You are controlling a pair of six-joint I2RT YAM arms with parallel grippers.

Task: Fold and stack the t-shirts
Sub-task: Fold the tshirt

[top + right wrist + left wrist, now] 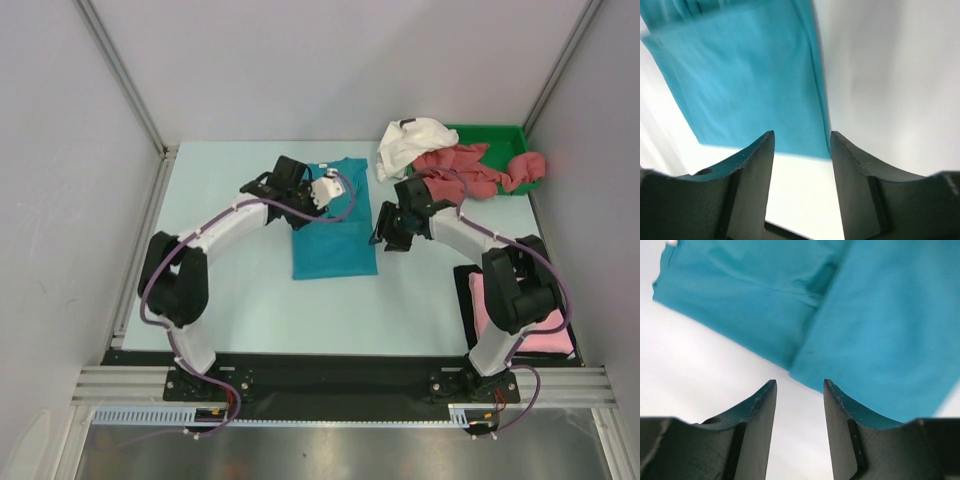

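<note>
Left gripper (800, 386): fingers apart, nothing between them, at the edge of the teal t-shirt (335, 245); can't tell if it touches. Right gripper (802, 135): also apart and empty, over the shirt's right edge. The teal shirt lies flat mid-worktop (250, 300). Only the top view shows the white t-shirt (415, 140) and dusty-red t-shirts (470, 172) heaped at the green tray (500, 135), and the pink t-shirt (552, 335) by the right arm base. Wrist views show the teal shirt's fold lines close up.

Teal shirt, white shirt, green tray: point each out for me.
teal shirt (335, 245), top view, middle of the flat cloth.
white shirt (410, 145), top view, middle of the bunched cloth.
green tray (497, 138), top view, bare far part.
</note>
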